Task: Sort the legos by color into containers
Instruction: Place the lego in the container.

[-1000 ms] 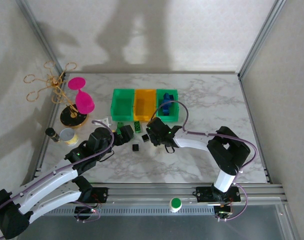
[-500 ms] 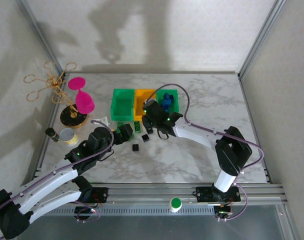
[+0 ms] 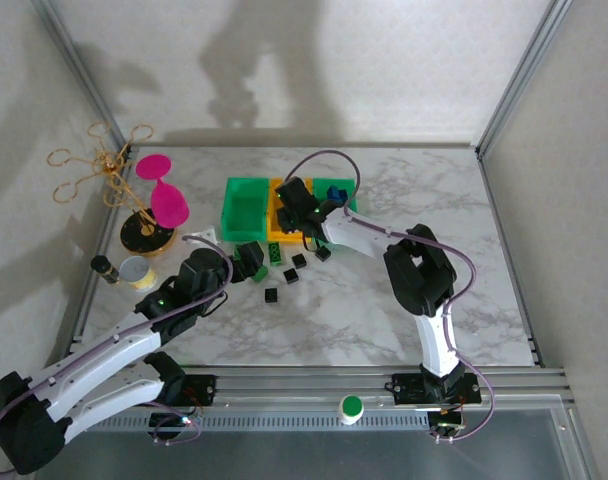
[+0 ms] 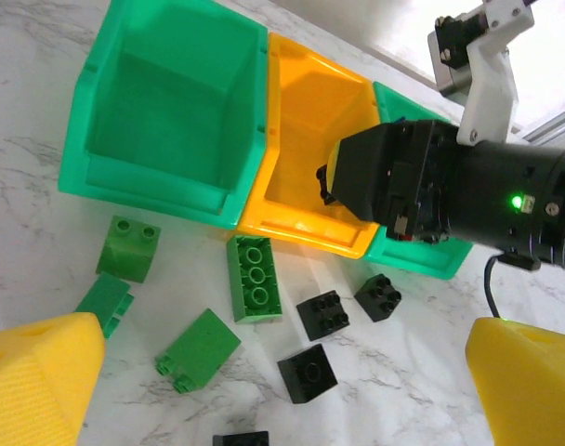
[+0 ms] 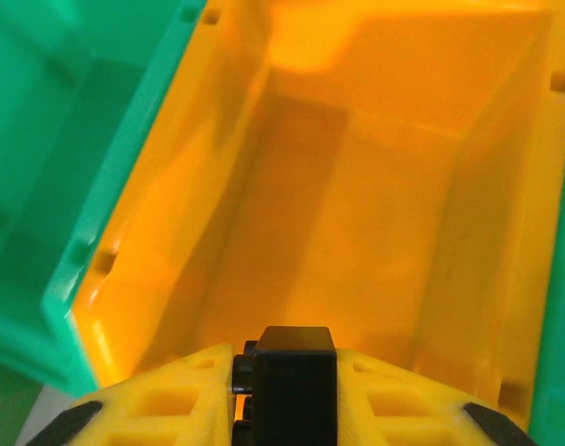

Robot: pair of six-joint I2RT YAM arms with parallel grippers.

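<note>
The right end effector (image 5: 284, 400) is closed on a black lego (image 5: 287, 367), pinched between its yellow fingers (image 5: 162, 400) and held above the near end of the orange-yellow bin (image 5: 357, 186), whose floor looks bare in the right wrist view. That bin sits in the middle of a row at the far side of the marble worktop (image 3: 384, 300), touching the left green bin (image 4: 171, 186) on one side and the right green bin (image 4: 413, 260) on the other. A blue lego (image 3: 334, 193) lies in the right green bin. The left end effector (image 3: 249, 262) is spread wide open, its two yellow pads (image 4: 32, 381) far apart and holding nothing, and it hovers over the loose bricks just near of the bins. Below it on the worktop lie four green legos (image 4: 255, 277), scattered in front of the left green bin and the orange-yellow bin. A cluster of four black legos (image 4: 322, 314) lies to their right, one of them cut off at the near edge of the left wrist view.
</note>
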